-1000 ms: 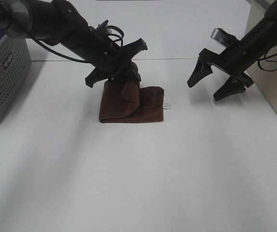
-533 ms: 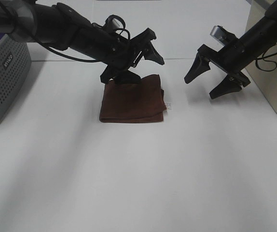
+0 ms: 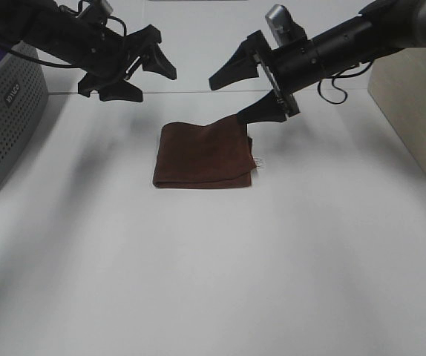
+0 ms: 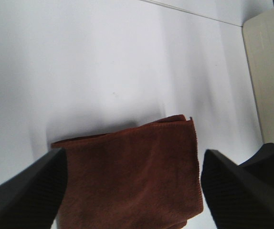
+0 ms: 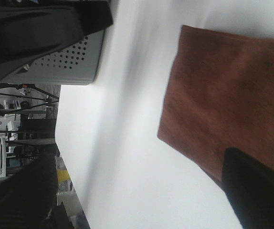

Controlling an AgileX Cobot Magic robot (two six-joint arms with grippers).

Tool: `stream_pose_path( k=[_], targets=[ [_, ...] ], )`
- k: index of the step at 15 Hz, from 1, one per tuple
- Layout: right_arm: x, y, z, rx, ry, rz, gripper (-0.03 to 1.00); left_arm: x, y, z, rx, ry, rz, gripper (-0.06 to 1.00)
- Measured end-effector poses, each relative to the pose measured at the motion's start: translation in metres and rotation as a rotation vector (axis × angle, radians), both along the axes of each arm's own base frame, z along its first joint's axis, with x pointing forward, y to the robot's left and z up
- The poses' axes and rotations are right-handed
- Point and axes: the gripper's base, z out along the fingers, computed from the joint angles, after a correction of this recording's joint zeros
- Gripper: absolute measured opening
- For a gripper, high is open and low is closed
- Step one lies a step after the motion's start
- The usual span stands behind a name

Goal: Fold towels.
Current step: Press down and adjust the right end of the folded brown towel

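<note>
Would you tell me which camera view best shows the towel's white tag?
The exterior high view: the white tag sticks out at the right edge of the folded towel. Both wrist views show the towel but no tag.

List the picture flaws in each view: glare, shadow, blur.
Exterior high: the white table is nearly washed out, with broad, soft grey shadows across it; the towel is clear. Left wrist: the jaws are dark and soft at close range, the towel sharp. Right wrist: the jaws are almost black, the towel slightly blurred.

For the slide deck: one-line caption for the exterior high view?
Folded reddish-brown towel on white table; left gripper open, clear of it; right gripper open at its far right corner.
</note>
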Motion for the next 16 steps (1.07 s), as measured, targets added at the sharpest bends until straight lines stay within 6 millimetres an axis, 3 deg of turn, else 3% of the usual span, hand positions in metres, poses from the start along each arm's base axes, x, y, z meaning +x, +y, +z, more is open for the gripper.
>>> stream_pose_path(
  k=[3, 7, 8, 12, 16],
  targets=[
    [0.01, 0.007, -0.024, 0.023, 0.017, -0.093, 0.87, 0.001, 0.009, -0.003, 0.03, 0.024, 0.017, 0.74],
    [0.019, -0.009, -0.077, 0.028, 0.126, -0.182, 0.87, -0.002, 0.009, -0.004, 0.033, 0.047, 0.0, 0.74],
    [0.019, -0.012, -0.079, 0.044, 0.147, -0.196, 0.86, -0.002, 0.009, -0.004, 0.033, 0.05, -0.003, 0.74],
    [0.018, -0.019, -0.07, 0.053, 0.154, -0.167, 0.86, -0.003, 0.008, -0.004, 0.032, 0.061, -0.015, 0.74],
    [0.007, -0.022, -0.008, -0.015, 0.044, -0.044, 0.86, -0.01, 0.007, 0.008, 0.023, 0.08, -0.066, 0.74]
  ],
)
